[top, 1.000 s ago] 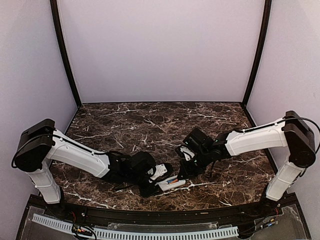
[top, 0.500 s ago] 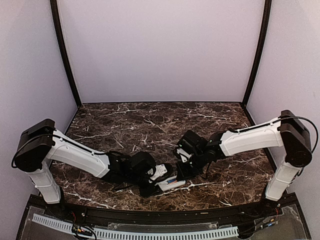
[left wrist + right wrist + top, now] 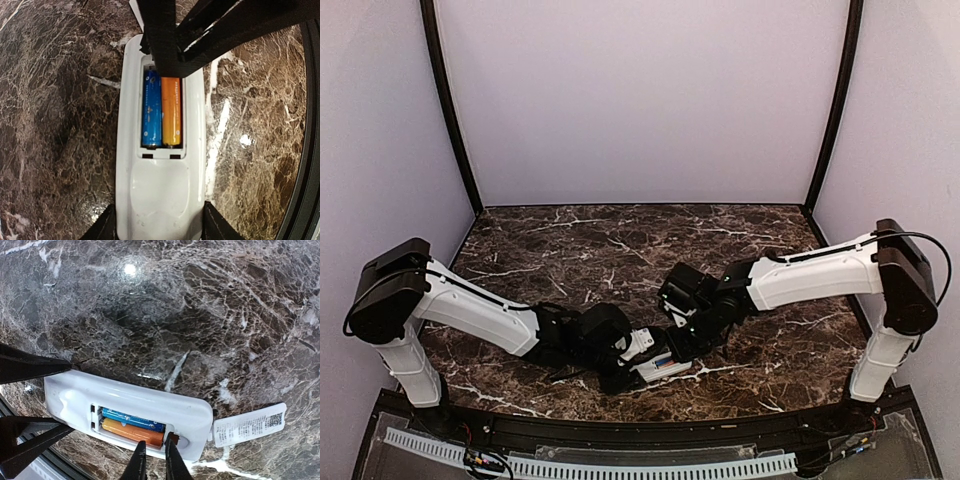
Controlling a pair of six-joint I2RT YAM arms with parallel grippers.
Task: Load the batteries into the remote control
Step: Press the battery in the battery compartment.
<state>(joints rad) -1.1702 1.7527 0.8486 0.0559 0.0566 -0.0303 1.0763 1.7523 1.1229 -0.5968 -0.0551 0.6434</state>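
I hold the remote control [image 3: 160,195] clamped in my left gripper [image 3: 160,229], its batteries [image 3: 171,111] just below my right gripper's [image 3: 154,460] nearly closed jaws.

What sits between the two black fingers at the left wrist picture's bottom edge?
The remote control's plain end, back side up, held in the left gripper, in the left wrist view.

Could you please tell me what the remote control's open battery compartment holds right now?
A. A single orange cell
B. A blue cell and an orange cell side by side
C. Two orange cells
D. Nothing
B: the left wrist view shows a blue cell and an orange cell lying side by side in the open compartment of the remote control.
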